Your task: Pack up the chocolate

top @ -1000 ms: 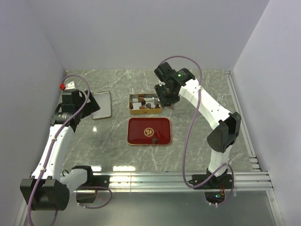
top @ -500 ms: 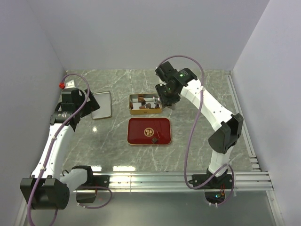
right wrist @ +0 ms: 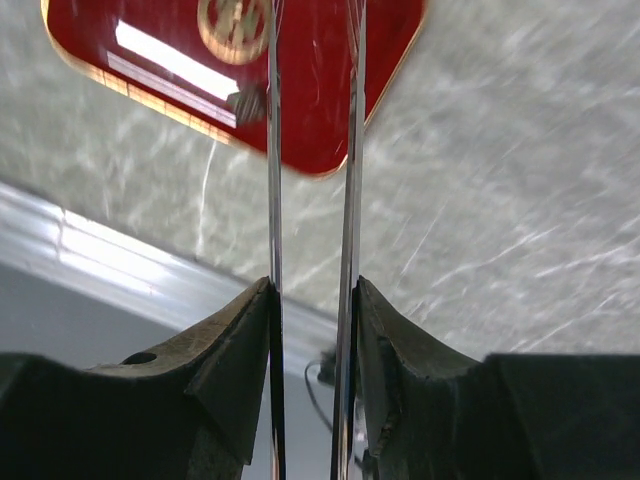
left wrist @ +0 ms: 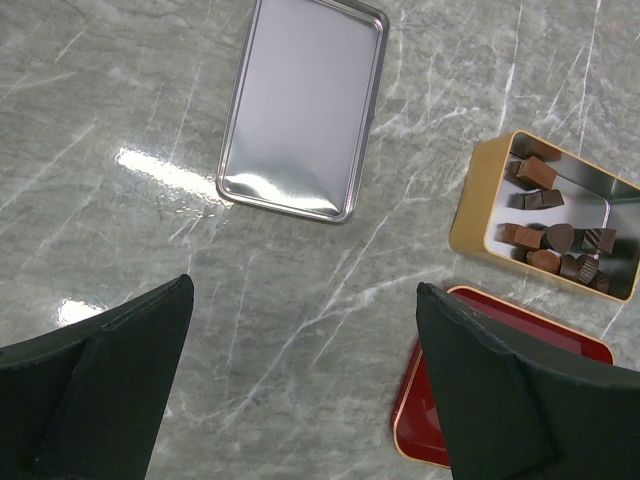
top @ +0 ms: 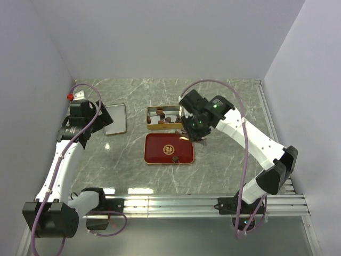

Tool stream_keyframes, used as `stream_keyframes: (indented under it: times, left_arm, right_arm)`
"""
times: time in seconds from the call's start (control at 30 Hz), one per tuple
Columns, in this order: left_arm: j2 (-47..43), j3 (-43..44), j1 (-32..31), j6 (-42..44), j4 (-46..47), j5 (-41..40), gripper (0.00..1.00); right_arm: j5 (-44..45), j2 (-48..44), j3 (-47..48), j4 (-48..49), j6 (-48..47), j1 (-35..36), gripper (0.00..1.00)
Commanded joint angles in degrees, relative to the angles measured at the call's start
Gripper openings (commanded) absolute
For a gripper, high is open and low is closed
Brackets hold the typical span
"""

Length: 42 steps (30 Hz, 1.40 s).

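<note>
Several chocolate pieces (left wrist: 560, 240) lie in a gold tin (left wrist: 470, 215), which stands behind the red tray (top: 160, 144). One dark piece (top: 174, 158) rests on the tray, and the right wrist view shows it (right wrist: 247, 103) just left of the tongs' left blade. My right gripper (top: 193, 129) hangs over the tray's right edge, shut on long metal tongs (right wrist: 350, 150). Their two blades run up between my fingers and their tips are cut off by the frame. My left gripper (left wrist: 305, 290) stands wide open and holds nothing, above bare marble left of the tray.
A silver metal lid (left wrist: 300, 110) lies flat at the left, beyond my left gripper. White walls close the back and both sides. An aluminium rail (top: 213, 201) runs along the near edge, and a red knob (top: 70, 97) sits at the far left.
My right arm has swung from above the gold tin toward the near side and now hangs over the red tray's right edge, with the tongs squeezed a little narrower. The left arm has not moved.
</note>
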Motion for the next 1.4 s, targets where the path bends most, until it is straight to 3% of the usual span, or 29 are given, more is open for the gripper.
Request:
stream_keyframes:
  times: [0.0, 0.33, 1.37]
  left_arm:
    - [-0.11, 1.19, 0.27, 0.39, 1.09, 0.55, 1.0]
    - [-1.95, -0.13, 0.27, -0.05, 0.03, -0.15, 0.99]
    - [-2.48, -0.13, 0.27, 0.04, -0.67, -0.5, 0.99]
  right_arm:
    - [-1.4, -2.15, -2.62, 0.28, 2.1, 3.96, 0.45]
    - [-3.24, -2.25, -6.58, 1.16, 3.34, 10.12, 0.45]
    - [-2.63, -0.4, -11.76, 3.09, 0.7, 11.88, 0.48]
